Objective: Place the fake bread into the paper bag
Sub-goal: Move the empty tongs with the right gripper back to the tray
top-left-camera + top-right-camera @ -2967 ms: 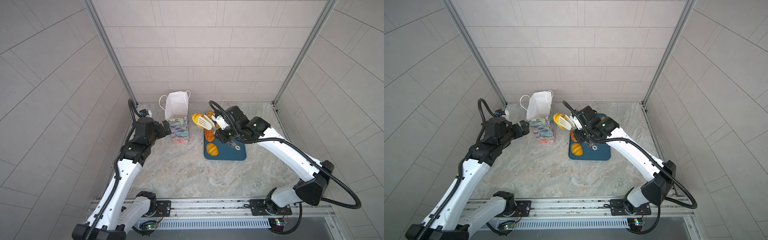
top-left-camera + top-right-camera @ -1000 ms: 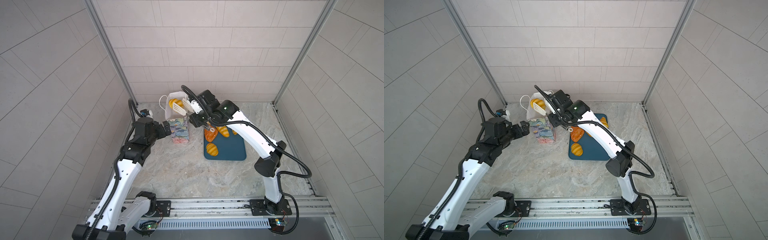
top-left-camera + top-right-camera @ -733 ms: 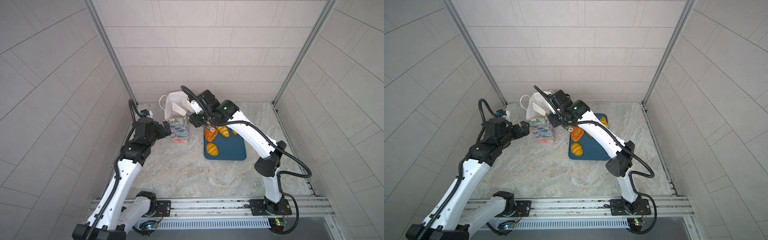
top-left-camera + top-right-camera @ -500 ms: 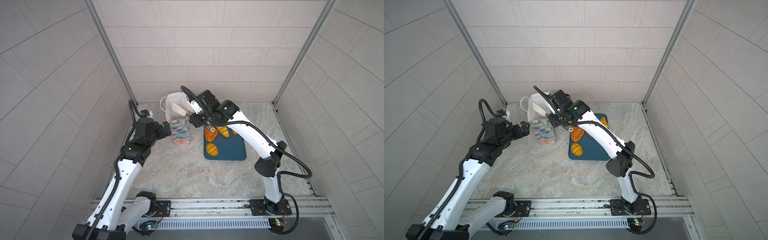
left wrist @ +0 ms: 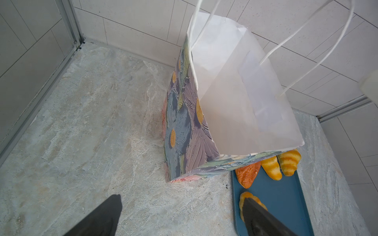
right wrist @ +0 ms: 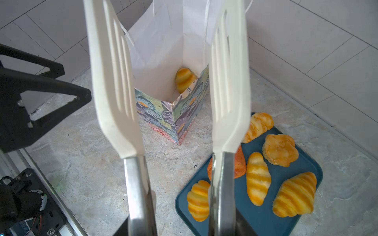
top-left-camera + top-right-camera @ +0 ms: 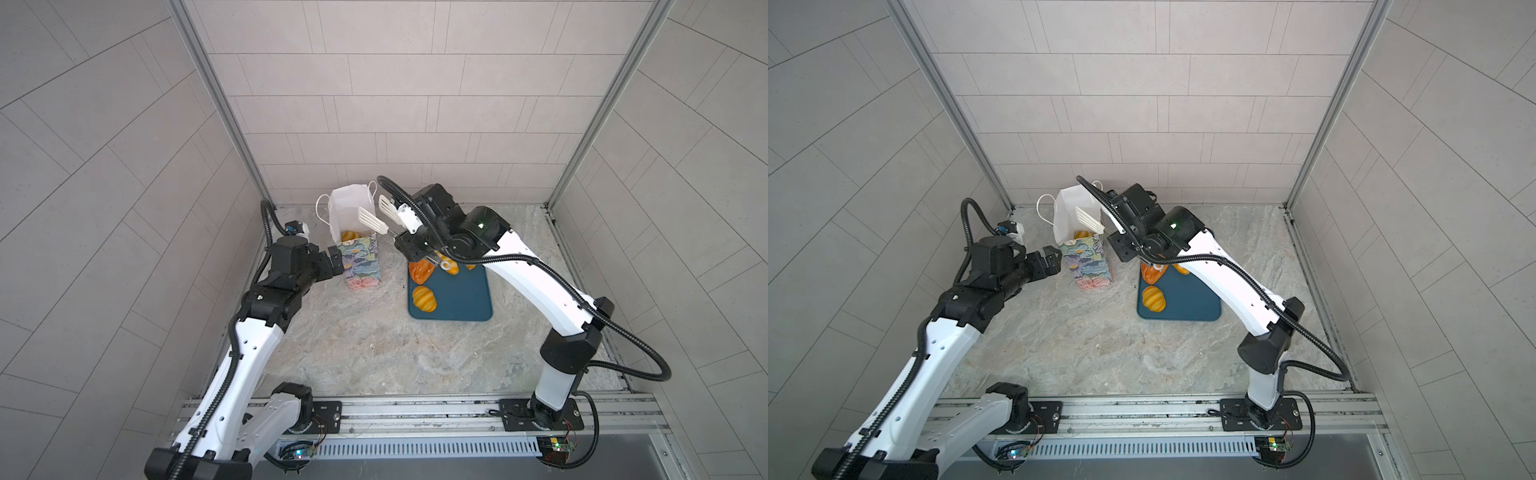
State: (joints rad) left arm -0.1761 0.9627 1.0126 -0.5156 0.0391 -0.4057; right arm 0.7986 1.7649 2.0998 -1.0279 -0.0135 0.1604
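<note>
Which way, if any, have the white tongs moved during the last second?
Yes: the white tongs drew back from over the paper bag, toward the teal tray.

Left arm (image 7: pixel 249 357), right arm (image 7: pixel 540 291): white shells, black joints, ribbed black cables (image 7: pixel 511 258) behind wrists. Left gripper (image 7: pixel 1058 258): black triangular fingers (image 6: pixel 41 96), small screws.

The striped croissant (image 6: pixel 184 79) that the tongs (image 7: pixel 371 220) held over the teal tray (image 7: pixel 465 299) at mid-frame three seconds ago now lies at the bottom of the paper bag (image 7: pixel 361 266). The tongs, empty now, have slid right from the bag's mouth to its right edge.
</note>
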